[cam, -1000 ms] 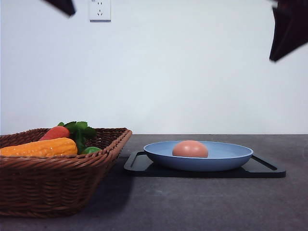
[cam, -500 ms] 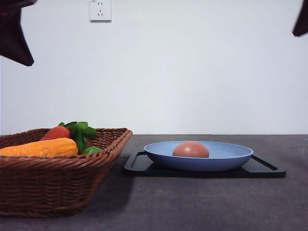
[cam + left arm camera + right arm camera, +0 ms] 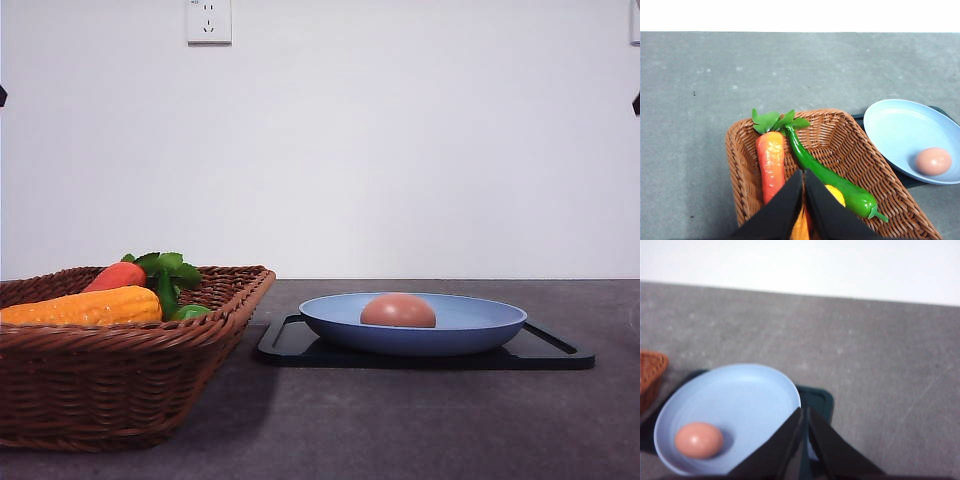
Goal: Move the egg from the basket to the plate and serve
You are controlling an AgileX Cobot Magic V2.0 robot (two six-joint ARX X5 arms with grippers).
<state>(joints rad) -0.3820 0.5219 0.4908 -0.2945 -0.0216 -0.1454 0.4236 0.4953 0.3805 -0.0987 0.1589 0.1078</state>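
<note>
The pinkish-brown egg (image 3: 398,310) lies in the blue plate (image 3: 480,316), left of its centre. The dark wicker basket (image 3: 100,380) stands at the left, close to the plate. In the left wrist view my left gripper (image 3: 803,172) hangs shut and empty above the basket (image 3: 840,140), with the plate (image 3: 895,125) and the egg (image 3: 933,161) off to one side. In the right wrist view my right gripper (image 3: 804,410) is shut and empty, high over the plate's (image 3: 740,395) rim on the side away from the egg (image 3: 699,440).
The plate rests on a flat black tray (image 3: 560,355). The basket holds a carrot (image 3: 771,162), a long green pepper (image 3: 832,180) and a yellow corn cob (image 3: 85,305). Bare grey table lies in front of the tray and to its right.
Both arms have swung outward, leaving only slivers at the front view's side edges. The egg has shifted slightly to the right in the plate.
</note>
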